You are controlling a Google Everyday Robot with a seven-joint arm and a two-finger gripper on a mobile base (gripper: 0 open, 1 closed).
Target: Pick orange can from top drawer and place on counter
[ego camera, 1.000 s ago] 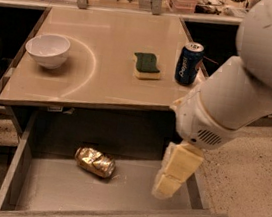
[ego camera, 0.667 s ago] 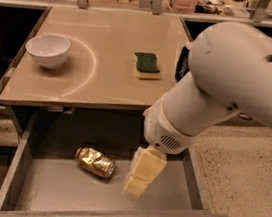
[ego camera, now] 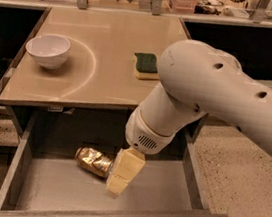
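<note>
White arm (ego camera: 204,90) bent down into the top drawer (ego camera: 164,195), gripper (ego camera: 124,174) at the right end of the orange can (ego camera: 93,161) lying there, its grip impossible to tell, counter (ego camera: 105,76) above.

No legible text or labels anywhere. My gripper (ego camera: 114,188) is in the top drawer (ego camera: 22,165), just beside the orange can (ego camera: 92,160).

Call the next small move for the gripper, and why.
Probably nudge the gripper slightly down and toward the orange can. The can lies on its side on the floor of the open top drawer. The gripper hangs at the can's right end as seen here, overlapping it in view but not visibly around it. The counter step comes only after a grasp.
</note>
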